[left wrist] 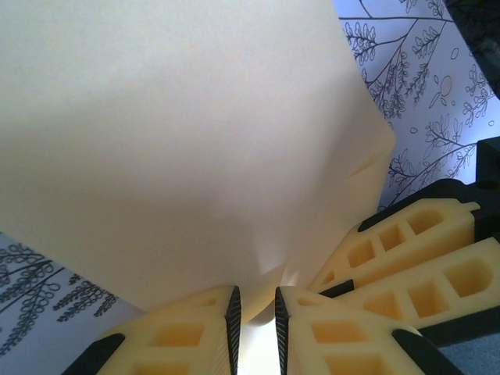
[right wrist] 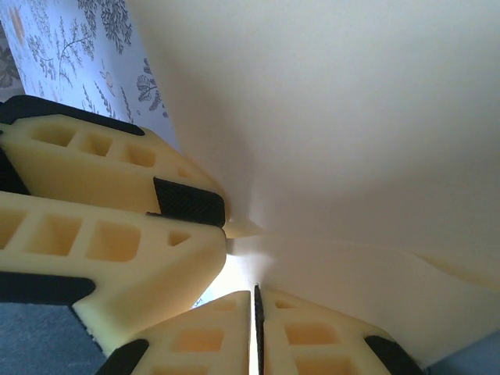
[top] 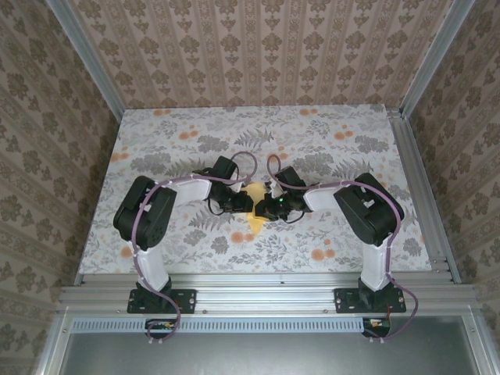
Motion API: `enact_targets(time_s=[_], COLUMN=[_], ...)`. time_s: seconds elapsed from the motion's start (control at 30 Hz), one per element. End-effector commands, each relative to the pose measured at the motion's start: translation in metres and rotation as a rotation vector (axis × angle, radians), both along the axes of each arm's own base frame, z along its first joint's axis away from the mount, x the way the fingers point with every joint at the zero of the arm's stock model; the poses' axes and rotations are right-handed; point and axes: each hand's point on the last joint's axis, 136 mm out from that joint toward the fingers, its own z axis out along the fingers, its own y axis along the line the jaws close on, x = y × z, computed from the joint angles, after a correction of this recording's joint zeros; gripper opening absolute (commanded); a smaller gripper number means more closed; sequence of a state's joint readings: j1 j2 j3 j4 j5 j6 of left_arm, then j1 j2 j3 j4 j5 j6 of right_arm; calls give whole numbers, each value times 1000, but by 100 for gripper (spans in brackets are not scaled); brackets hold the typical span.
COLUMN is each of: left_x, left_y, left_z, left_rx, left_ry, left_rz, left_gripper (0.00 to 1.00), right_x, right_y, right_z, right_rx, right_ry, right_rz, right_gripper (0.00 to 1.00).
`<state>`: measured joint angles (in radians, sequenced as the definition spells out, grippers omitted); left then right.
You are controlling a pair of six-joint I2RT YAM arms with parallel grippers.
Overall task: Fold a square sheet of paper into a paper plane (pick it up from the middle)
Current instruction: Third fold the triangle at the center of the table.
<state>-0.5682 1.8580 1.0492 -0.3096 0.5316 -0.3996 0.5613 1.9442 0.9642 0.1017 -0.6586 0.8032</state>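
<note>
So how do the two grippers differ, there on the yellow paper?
The left gripper shows a narrow gap between its jaws, with the paper in it; the right gripper has its jaws pressed almost together, leaving only a thin slit. Seen from above, the left gripper reaches in from the left and the right gripper from the right, tips nearly meeting. Both are the same cream and black, and both appear to pinch the paper.
</note>
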Motion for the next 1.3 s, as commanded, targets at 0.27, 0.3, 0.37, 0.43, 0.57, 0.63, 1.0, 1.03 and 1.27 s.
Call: enact_targets(time_s=[0.27, 0.3, 0.37, 0.43, 0.57, 0.63, 1.0, 1.03, 1.27], left_x=[-8, -7, -5, -2, 2, 3, -2, -4, -14], left_y=[4, 3, 2, 2, 1, 1, -1, -3, -6], left_z=[-13, -11, -5, 1, 12, 15, 34, 35, 26], left_rx=[15, 12, 5, 0, 1, 1, -19, -21, -21], left_ry=[45, 40, 29, 16, -10, -15, -41, -41, -10], left_rz=[-6, -7, -7, -5, -11, -14, -20, -25, -30], left_gripper=[22, 23, 24, 25, 25, 26, 28, 28, 25], right_x=[-12, -12, -13, -15, -18, -18, -21, -21, -21], right_y=[-7, -8, -10, -13, -15, -17, -19, -19, -19], right_z=[-30, -31, -36, -39, -43, -44, -50, -50, -49], right_rx=[-93, -101, -123, -141, -168, -182, -212, -213, -211], right_ry=[59, 62, 66, 70, 71, 70, 75, 75, 72], right_rz=[5, 5, 6, 8, 17, 18, 28, 28, 30], right_gripper=[14, 13, 12, 11, 10, 10, 10, 10, 9])
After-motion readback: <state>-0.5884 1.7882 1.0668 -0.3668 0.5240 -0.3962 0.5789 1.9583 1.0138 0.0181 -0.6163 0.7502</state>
